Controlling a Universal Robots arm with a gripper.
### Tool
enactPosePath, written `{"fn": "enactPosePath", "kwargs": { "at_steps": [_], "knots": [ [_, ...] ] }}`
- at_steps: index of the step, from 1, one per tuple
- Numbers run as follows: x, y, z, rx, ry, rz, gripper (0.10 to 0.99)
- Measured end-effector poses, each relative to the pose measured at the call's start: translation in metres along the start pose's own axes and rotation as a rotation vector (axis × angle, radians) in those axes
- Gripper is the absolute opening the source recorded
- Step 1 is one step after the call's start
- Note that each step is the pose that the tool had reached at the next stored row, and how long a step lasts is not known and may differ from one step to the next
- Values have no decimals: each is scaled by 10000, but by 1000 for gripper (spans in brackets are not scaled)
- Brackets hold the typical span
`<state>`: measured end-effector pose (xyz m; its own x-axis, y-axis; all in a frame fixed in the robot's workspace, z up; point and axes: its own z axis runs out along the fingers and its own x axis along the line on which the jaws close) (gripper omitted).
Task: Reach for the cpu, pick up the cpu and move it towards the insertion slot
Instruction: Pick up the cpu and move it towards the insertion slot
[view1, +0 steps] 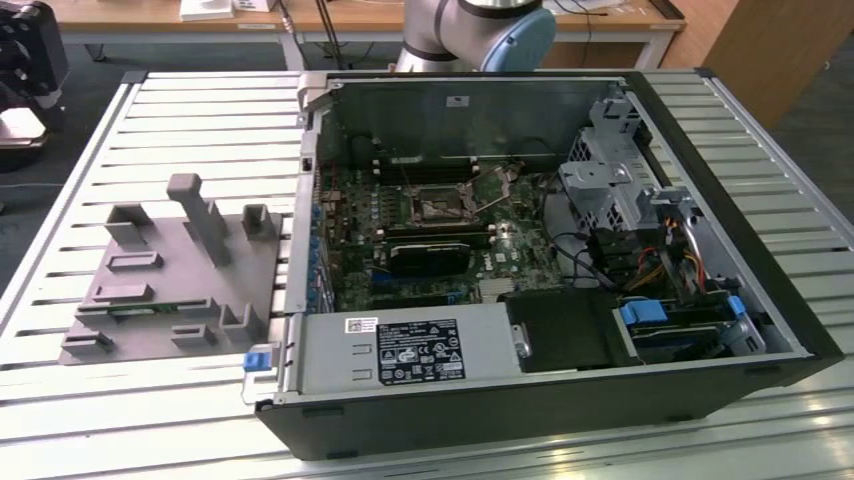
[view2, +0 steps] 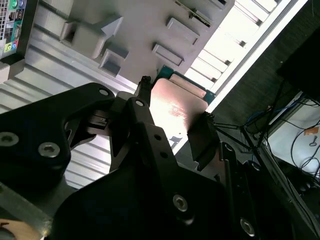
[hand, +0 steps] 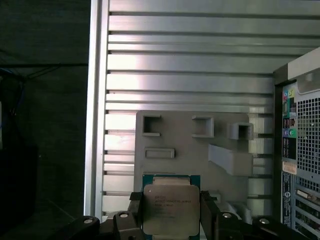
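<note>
Our gripper (hand: 171, 216) clamps the cpu (hand: 170, 206) by two opposite edges, beside the grey parts holder (view1: 174, 287) at nine o'clock of the computer case (view1: 534, 420); we judge it light, rigid, fragile.

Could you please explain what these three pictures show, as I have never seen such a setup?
It is one robot arm working at a slatted metal table. The exterior view looks on from off the arm: an opened computer case lies there, with the insertion slot on its board and a grey parts holder beside it. Both wrist views come from cameras riding on the arm; they show the gripper shut on the cpu, with that holder behind it.
</note>
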<state>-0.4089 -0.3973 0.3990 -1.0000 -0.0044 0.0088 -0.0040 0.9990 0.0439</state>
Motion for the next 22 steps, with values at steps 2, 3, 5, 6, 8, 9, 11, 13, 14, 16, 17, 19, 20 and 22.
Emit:
{"fn": "enactPosePath", "kwargs": {
  "at_steps": [2, 3, 5, 6, 8, 9, 11, 13, 14, 16, 17, 19, 20, 22],
  "knots": [
    [-53, 2, -1, 1, 1, 3, 541],
    [-78, 2, -1, 0, -1, 4, 541],
    [-130, 4, -1, 0, -2, 7, 541],
    [-156, 5, -1, 0, -1, 8, 541],
    [-201, 7, -2, 0, -1, 10, 541],
    [-215, 8, -2, 0, -2, 10, 541],
    [-240, 12, -2, 0, -3, 10, 541],
    [-263, 15, -2, 0, -3, 10, 541],
    [-273, 17, -2, 0, -3, 10, 541],
    [-295, 20, -2, 1, -3, 10, 541],
    [-305, 22, -2, 0, -4, 11, 541],
    [-325, 26, -2, 1, -3, 10, 541],
    [-336, 28, -2, 0, -4, 10, 541],
    [-358, 31, -2, 0, -3, 10, 541]
  ]
}}
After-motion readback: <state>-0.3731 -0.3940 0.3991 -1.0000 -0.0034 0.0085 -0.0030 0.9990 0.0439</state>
